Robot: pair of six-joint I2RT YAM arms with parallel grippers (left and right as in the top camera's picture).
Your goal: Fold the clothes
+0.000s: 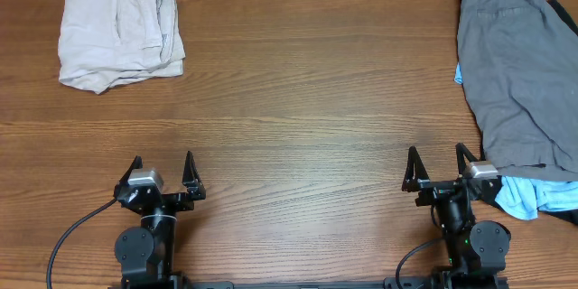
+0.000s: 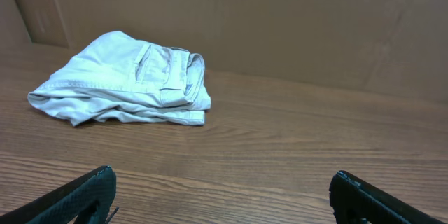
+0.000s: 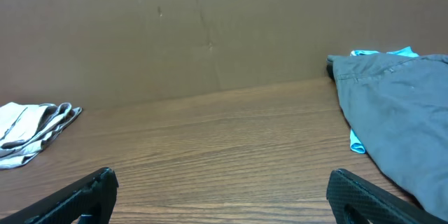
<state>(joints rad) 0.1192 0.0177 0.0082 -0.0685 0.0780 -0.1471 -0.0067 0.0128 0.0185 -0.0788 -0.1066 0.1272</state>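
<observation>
Wooden table point(image 1: 307, 99) bearing everything; dark grey garment point(image 1: 515, 72) sprawling at 3 o'clock; folded white shorts point(image 1: 117, 36) lying at 10 o'clock; light blue garment point(image 1: 519, 199) peeking from under grey; left gripper point(image 1: 163, 161) at 7, right gripper point(image 1: 438, 152) at 5, both gaping wide, grasping nothing

Matt white cloth shorts point(image 1: 119, 36); smooth wood-grain table point(image 1: 307, 126); grey cloth garment point(image 1: 519, 72)

Left arm point(image 1: 149, 200), right arm point(image 1: 456, 200) folded low; both jaws spread wide, empty, pointing forward; wrists seemingly level
</observation>
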